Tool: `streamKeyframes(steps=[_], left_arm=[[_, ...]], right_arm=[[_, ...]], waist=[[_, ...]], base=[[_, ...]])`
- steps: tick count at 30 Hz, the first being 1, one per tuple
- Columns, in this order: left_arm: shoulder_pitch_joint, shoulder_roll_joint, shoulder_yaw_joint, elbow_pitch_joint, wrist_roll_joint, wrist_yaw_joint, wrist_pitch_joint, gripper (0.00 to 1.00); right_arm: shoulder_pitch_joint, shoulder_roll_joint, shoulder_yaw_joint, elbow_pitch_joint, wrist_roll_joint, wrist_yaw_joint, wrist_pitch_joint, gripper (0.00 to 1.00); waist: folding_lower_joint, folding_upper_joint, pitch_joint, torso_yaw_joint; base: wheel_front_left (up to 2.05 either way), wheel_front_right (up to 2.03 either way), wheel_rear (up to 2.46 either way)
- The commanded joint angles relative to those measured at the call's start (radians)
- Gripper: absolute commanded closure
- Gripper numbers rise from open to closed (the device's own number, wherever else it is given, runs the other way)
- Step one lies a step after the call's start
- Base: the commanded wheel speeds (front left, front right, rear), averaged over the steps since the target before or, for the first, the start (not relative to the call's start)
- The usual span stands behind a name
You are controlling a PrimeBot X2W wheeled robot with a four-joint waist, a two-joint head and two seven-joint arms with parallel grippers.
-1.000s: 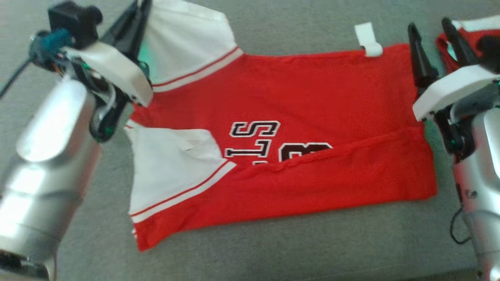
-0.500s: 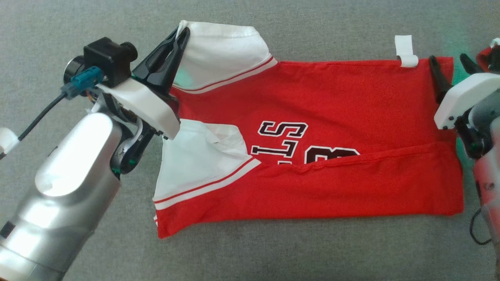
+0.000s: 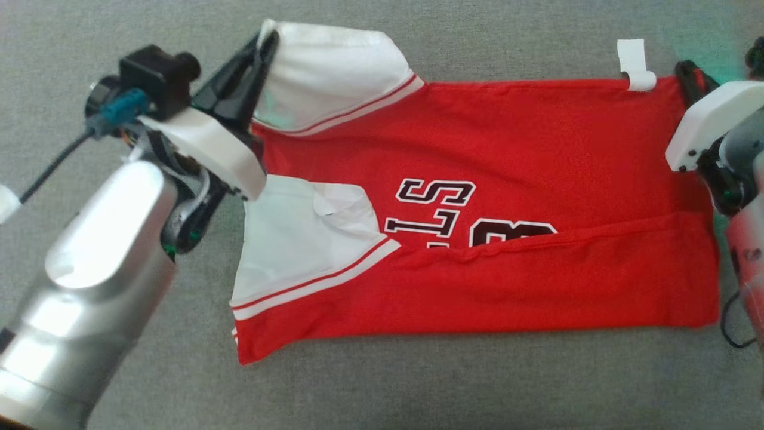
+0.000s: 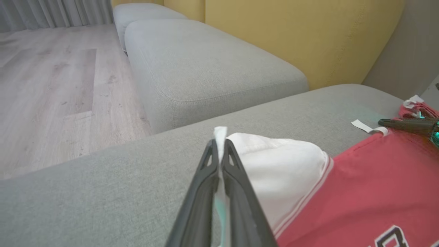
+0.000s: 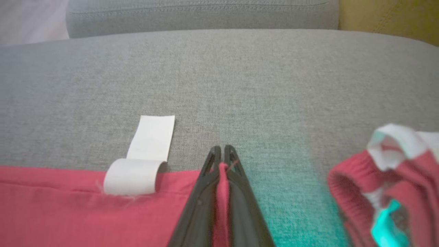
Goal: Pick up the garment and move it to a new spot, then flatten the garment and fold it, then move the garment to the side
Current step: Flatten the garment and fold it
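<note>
– Left gripper [image 4: 219, 145], what is it doing?
– Clamped on the white sleeve [image 4: 284, 164] of the red short-sleeved fabric jersey [image 3: 525, 143], which lies spread, near edge folded over, on the grey upholstered cushion [image 3: 418, 388].
– And the right gripper [image 5: 223, 152]?
– Pinched shut on the jersey's red hem corner, just beside the curled white tag [image 5: 144, 161] at that hem.

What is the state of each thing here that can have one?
shirt: spread on the cushion, near edge folded over its lettering
left gripper: shut on the shirt's white sleeve
right gripper: shut on the shirt's red hem
tag: curled at the hem
second garment: crumpled
</note>
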Motion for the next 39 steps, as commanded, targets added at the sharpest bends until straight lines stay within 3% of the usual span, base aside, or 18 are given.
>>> streamKeyframes(steps=[1,12,23,33,39], left_arm=[[-0.061,0.040,0.058,-0.019,0.005,0.010,-0.015,1.00],[-0.175,0.023,0.103,0.072,0.015,0.021,-0.089,1.00],[-0.374,-0.033,0.137,0.280,0.041,0.001,-0.229,1.00],[-0.333,-0.068,0.093,0.362,0.022,-0.046,-0.269,1.00],[-0.234,-0.049,0.036,0.331,-0.008,-0.063,-0.239,1.00]], right_arm=[[-0.036,-0.007,0.013,-0.027,0.020,-0.001,-0.024,1.00],[-0.157,-0.011,0.019,-0.083,0.100,-0.001,-0.157,1.00],[-0.295,0.021,0.000,-0.057,0.139,-0.001,-0.284,1.00],[-0.221,0.013,0.039,-0.041,0.211,-0.001,-0.309,1.00],[-0.114,-0.013,0.080,-0.073,0.289,-0.001,-0.287,1.00]], waist=[[-0.0001,0.0000,-0.001,-0.005],[-0.0001,0.0000,0.013,-0.035],[-0.0001,0.0000,0.030,-0.049],[-0.0001,0.0000,-0.022,-0.032],[-0.0001,0.0000,-0.076,-0.019]], base=[[0.00,0.00,0.00],[0.00,0.00,0.00],[0.00,0.00,0.00],[0.00,0.00,0.00],[0.00,0.00,0.00]])
